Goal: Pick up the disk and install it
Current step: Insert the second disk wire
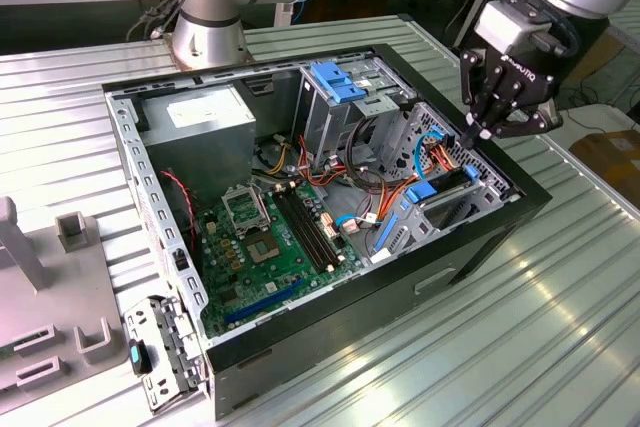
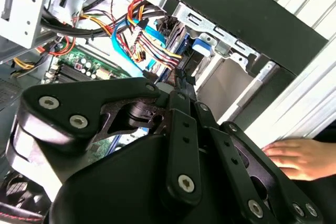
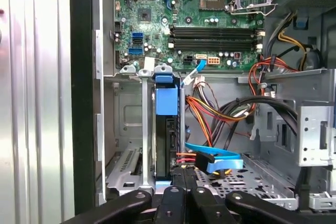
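The disk [image 3: 169, 139] stands on edge in a slot of the drive bay at the case's front corner, its blue carrier frame [image 3: 167, 100] on the end toward the motherboard. In the exterior view the disk [image 1: 441, 187] sits low in the bay at the exterior view's right. My gripper [image 1: 478, 133] hangs just above that bay, shut, with nothing between its fingers. In both wrist views the black fingertips [image 3: 174, 178] press together right at the disk's near end; whether they touch it I cannot tell. The gripper [image 2: 181, 78] points down by the disk's end away from the blue carrier [image 2: 202, 45].
The open black computer case [image 1: 330, 322] lies on a ribbed metal table. Inside are the green motherboard [image 1: 265, 247], a power supply [image 1: 205, 112], a tall silver drive cage with a blue latch [image 1: 340, 82] and bundled cables [image 3: 210, 111]. A person's hand [image 2: 302, 157] rests on the table.
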Tool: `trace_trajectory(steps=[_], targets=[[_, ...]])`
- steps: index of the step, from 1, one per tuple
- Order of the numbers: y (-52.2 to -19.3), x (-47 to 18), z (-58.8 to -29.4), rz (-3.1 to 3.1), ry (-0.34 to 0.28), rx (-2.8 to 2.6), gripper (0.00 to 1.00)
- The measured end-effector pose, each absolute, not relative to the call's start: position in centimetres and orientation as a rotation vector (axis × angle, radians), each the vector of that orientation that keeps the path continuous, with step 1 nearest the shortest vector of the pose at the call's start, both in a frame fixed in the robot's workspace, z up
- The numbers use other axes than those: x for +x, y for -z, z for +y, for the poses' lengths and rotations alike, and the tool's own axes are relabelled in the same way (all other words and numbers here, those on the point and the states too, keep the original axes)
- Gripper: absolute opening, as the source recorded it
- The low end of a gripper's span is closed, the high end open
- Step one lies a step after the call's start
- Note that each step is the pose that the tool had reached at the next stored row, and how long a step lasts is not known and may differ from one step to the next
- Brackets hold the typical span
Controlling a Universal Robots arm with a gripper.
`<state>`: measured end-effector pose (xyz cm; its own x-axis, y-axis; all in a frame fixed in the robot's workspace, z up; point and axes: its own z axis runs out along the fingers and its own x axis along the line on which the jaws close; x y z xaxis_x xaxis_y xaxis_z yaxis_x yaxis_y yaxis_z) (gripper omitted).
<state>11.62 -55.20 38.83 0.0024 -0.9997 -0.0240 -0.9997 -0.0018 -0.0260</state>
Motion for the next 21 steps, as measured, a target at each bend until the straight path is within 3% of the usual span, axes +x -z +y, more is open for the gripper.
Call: trace_trajectory(steps=[16,18,20,21], targets=[[-38.8,10.9,-53.1,2.197,-0.003,-2.202,0.11],[-38.7,10.9,-53.1,2.198,-0.001,-2.202,0.17],[-38.6,10.9,-53.0,2.199,0.000,-2.203,0.30],[-38.5,10.9,-52.9,2.199,0.001,-2.203,0.30]])
